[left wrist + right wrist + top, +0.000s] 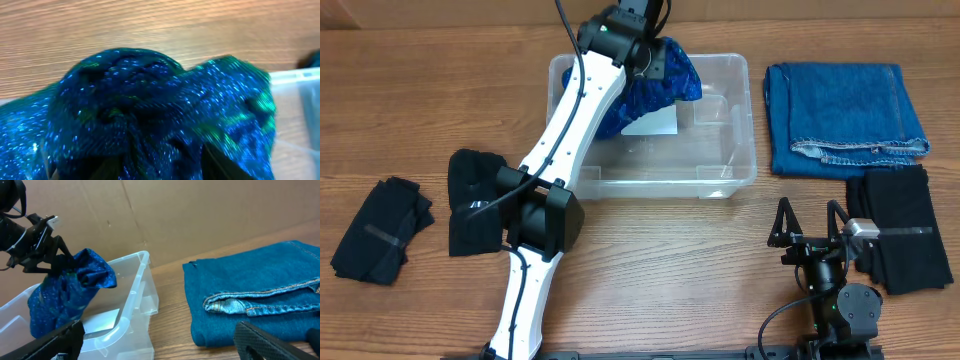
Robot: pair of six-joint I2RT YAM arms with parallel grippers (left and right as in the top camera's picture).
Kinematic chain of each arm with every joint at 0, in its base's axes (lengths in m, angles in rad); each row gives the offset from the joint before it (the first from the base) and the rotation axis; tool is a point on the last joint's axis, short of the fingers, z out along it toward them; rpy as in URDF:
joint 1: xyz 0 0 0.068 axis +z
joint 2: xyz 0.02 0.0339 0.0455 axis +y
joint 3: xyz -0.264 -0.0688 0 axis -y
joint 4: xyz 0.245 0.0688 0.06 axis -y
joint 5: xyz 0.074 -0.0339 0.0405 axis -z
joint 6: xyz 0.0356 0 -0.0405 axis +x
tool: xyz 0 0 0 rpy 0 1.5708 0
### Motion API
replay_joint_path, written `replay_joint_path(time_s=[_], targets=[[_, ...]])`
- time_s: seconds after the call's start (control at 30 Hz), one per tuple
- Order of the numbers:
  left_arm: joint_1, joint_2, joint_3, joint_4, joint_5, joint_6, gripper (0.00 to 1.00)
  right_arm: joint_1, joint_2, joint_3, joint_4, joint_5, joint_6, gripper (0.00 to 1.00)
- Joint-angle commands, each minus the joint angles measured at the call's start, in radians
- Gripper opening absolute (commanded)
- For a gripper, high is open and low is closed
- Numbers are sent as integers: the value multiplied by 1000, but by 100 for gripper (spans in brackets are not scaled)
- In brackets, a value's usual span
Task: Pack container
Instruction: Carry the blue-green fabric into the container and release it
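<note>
The left gripper (656, 58), letting go of a shimmering blue-green fabric bundle (670, 82), should let it fall well inside the clear rectangular plastic container (735, 150) directly beneath it, so no cloth drapes over the rim.

Over a wooden bench (420, 100), the left end effector (653, 58) releases a glittery blue cloth (665, 88) that hangs into the clear plastic container (748, 135). Folded jeans (845, 118) and a black folded garment (900, 228) lie to its right, a black bundle (470, 200) and a black cloth (382, 228) to its left. The right end effector (809, 215) sits near the jeans with its fingers spread.
</note>
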Motion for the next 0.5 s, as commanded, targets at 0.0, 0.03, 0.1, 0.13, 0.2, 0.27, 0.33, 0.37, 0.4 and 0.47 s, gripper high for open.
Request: replay_joint_path(time_s=[0.0, 0.03, 0.1, 0.13, 0.2, 0.27, 0.33, 0.37, 0.4, 0.47], targets=[[-14, 8, 0, 8, 99, 101, 52, 4, -8, -11, 6, -1, -3, 100], [-20, 8, 0, 6, 113, 125, 52, 4, -8, -11, 6, -1, -3, 100], [-39, 8, 0, -6, 116, 188, 52, 4, -8, -11, 6, -1, -3, 100], [-48, 8, 0, -10, 116, 211, 52, 4, -8, -11, 6, -1, -3, 100], [-58, 8, 0, -14, 116, 238, 51, 4, -8, -11, 6, -1, -3, 100], [-67, 8, 0, -22, 116, 259, 50, 4, -8, -11, 6, -1, -3, 100], [-73, 8, 0, -35, 116, 277, 50, 4, -8, -11, 6, -1, -3, 100], [-75, 8, 0, -44, 116, 291, 50, 4, -8, -11, 6, -1, -3, 100], [-75, 8, 0, -47, 115, 299, 50, 4, -8, -11, 6, -1, -3, 100], [-74, 8, 0, -49, 115, 312, 50, 4, -8, -11, 6, -1, -3, 100]])
